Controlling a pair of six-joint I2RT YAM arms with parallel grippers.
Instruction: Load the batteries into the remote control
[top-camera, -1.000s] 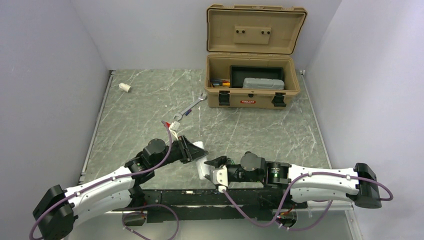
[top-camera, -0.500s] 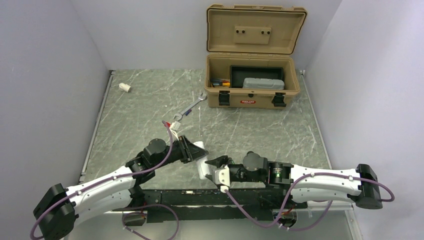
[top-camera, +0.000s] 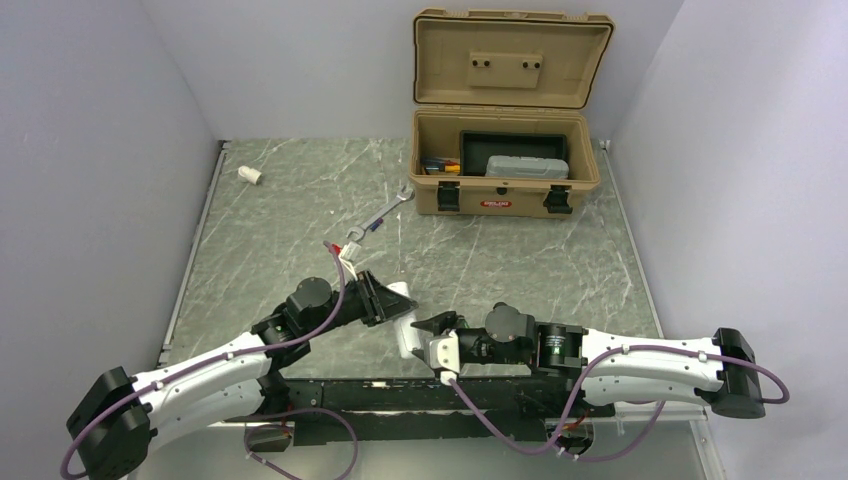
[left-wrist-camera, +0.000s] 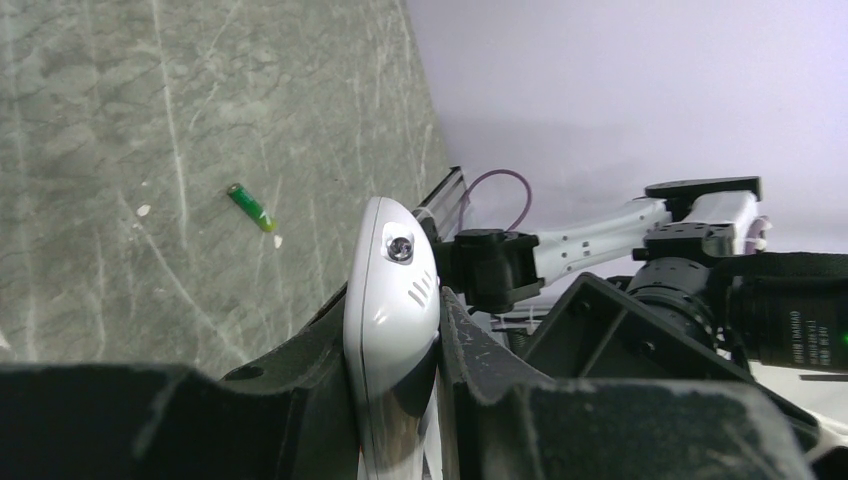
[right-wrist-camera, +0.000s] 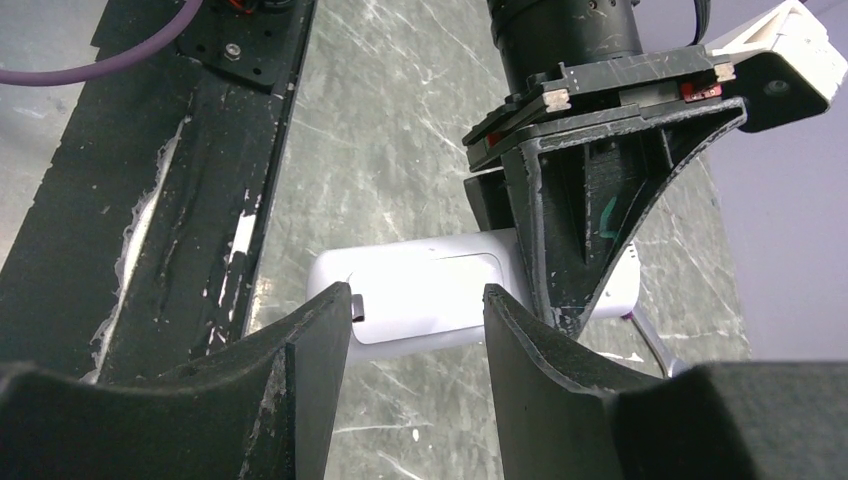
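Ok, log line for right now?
left gripper: shut on remote | right gripper: open, facing remote | battery: one loose on table

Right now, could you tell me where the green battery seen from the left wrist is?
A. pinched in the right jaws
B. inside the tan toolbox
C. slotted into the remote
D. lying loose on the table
D: the battery lies by itself on the bare table, apart from the remote.
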